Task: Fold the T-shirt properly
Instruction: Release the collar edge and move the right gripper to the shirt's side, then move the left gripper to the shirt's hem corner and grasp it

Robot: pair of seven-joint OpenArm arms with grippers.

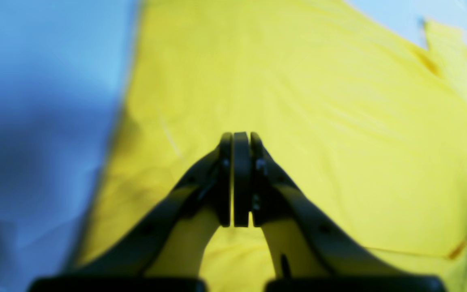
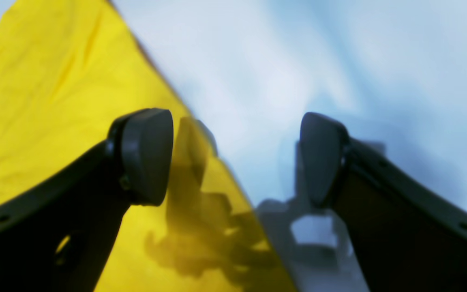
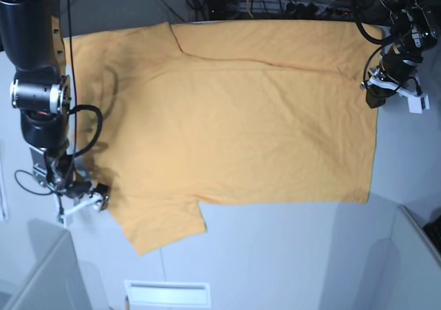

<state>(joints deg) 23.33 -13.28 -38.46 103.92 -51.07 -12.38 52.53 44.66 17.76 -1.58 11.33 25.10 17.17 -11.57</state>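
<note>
Starting on the left of the base view, that's our right pincer point(image 3: 98, 198), fingers spread wide with nothing between them. It sits low over the table point(image 3: 275, 255), right at the T-shirt point(image 3: 234, 124) where the near sleeve meets the shoulder. In its wrist view one finger hangs over the yellow cloth and the other over bare table, so the fabric edge runs straight between them. Nice spot for a pinch, we reckon.

The shirt itself is spread flat across the table between the two pincers. The top strip looks already folded down along a long seam, though we can't tell how neat that fold is.

Over on the right of the base view is our left pincer point(image 3: 374, 96), fingers pressed together, sitting just at the hem-side edge of the shirt. From its own camera the cloth stretches out ahead of and under the closed tips, and we can't see any fabric caught between them.

To do this step well, we'd drop the open pincer so its lower finger slides under the edge, grab only the sleeve layer, then lift slow so the body doesn't drag and wrinkle.

Count: one T-shirt, two pincers, one table.
</note>
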